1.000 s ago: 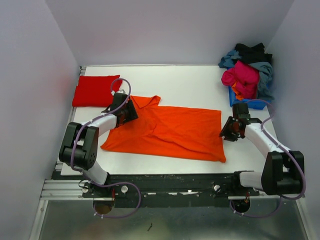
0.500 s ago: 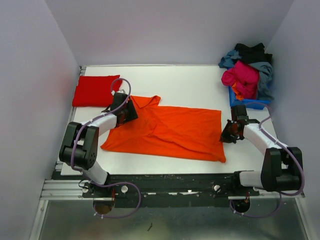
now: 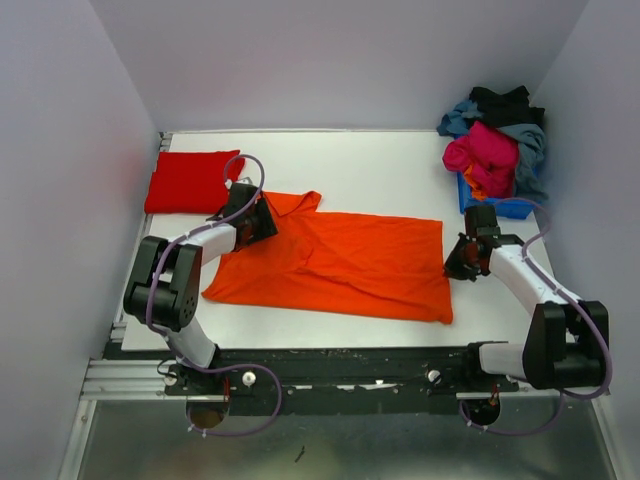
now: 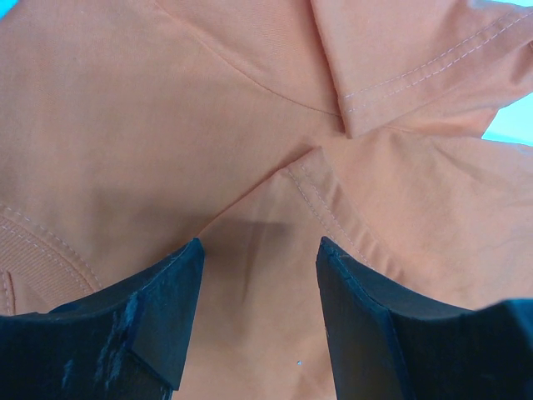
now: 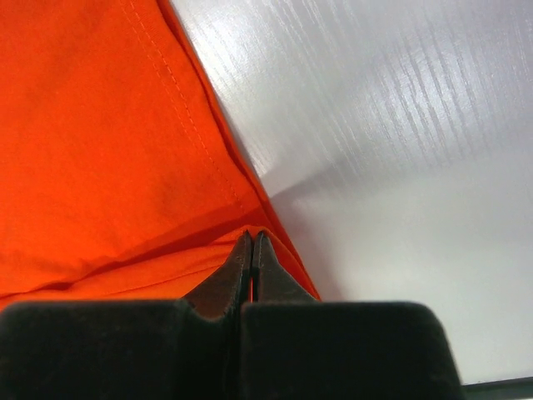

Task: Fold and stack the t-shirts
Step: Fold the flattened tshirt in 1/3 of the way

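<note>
A bright orange t-shirt [image 3: 340, 265] lies spread flat across the middle of the white table [image 3: 380, 170]. My left gripper [image 3: 262, 222] sits low over its collar end; in the left wrist view it [image 4: 260, 246] stands open, with orange cloth [image 4: 166, 125] and a stitched fold under the fingers. My right gripper [image 3: 453, 268] is at the shirt's right edge. In the right wrist view it [image 5: 251, 236] is shut on the hem of the orange t-shirt [image 5: 100, 150], a sliver of cloth pinched between the tips. A folded red t-shirt [image 3: 190, 180] lies at the back left.
A heap of pink, grey-blue and black t-shirts [image 3: 495, 145] fills a blue bin [image 3: 495, 208] at the back right corner. White walls close in the table on three sides. Bare tabletop [image 5: 400, 125] shows to the right of the orange hem.
My right gripper has closed on the orange shirt's right hem, shifting slightly along that edge. The left gripper stays open in about the same place.
</note>
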You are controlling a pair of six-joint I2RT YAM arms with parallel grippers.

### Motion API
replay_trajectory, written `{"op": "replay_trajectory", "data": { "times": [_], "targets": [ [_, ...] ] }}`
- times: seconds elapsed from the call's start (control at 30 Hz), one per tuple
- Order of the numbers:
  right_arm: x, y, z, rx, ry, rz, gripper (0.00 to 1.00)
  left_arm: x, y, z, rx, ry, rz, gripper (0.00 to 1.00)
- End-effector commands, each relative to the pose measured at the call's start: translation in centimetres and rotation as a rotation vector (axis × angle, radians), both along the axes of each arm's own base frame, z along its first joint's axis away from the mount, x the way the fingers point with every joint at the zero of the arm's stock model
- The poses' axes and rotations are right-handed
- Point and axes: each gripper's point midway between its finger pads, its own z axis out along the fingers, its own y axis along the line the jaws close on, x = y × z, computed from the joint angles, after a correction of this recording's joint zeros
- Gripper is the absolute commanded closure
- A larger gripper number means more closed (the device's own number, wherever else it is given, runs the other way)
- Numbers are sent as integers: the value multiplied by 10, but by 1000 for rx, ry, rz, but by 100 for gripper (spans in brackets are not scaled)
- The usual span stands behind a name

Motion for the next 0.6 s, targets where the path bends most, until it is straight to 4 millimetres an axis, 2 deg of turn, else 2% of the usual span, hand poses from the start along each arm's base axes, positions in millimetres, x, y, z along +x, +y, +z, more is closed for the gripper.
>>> {"op": "replay_trajectory", "data": {
  "times": [0.0, 0.17, 0.33, 0.57],
  "targets": [
    [6, -8, 3, -45, 4, -36, 99, -4, 3, -10, 23, 34, 5, 32],
    [6, -13, 1, -66, 6, -57, 99, -2, 3, -7, 28, 23, 5, 32],
    [8, -16, 1, -81, 2, -68, 99, 1, 7, 5, 53, -7, 3, 32],
    [8, -13, 3, -70, -11, -58, 99, 8, 19, 18, 140, -32, -6, 34]
  ]
}}
